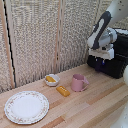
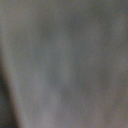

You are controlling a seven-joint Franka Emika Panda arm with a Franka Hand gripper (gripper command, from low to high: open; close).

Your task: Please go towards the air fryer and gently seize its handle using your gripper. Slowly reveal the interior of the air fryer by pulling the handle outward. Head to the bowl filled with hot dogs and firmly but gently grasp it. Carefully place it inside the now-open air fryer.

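The black air fryer (image 1: 114, 64) stands at the exterior view's right edge of the wooden table. My gripper (image 1: 100, 64) hangs from the white arm right against the fryer's front, where the handle lies hidden behind the fingers. Whether the fingers are open or shut cannot be told. The small off-white bowl (image 1: 52, 80) holding yellow-orange hot dogs (image 1: 50, 78) sits near the back of the table, well to the exterior view's left of the gripper. The wrist view is a grey blur with nothing recognisable.
A pink mug (image 1: 78, 82) stands between the bowl and the fryer. An orange-yellow stick (image 1: 63, 91) lies on the table in front of the bowl. A large floral-rimmed plate (image 1: 26, 106) sits at the front left. A slatted screen (image 1: 45, 35) backs the table.
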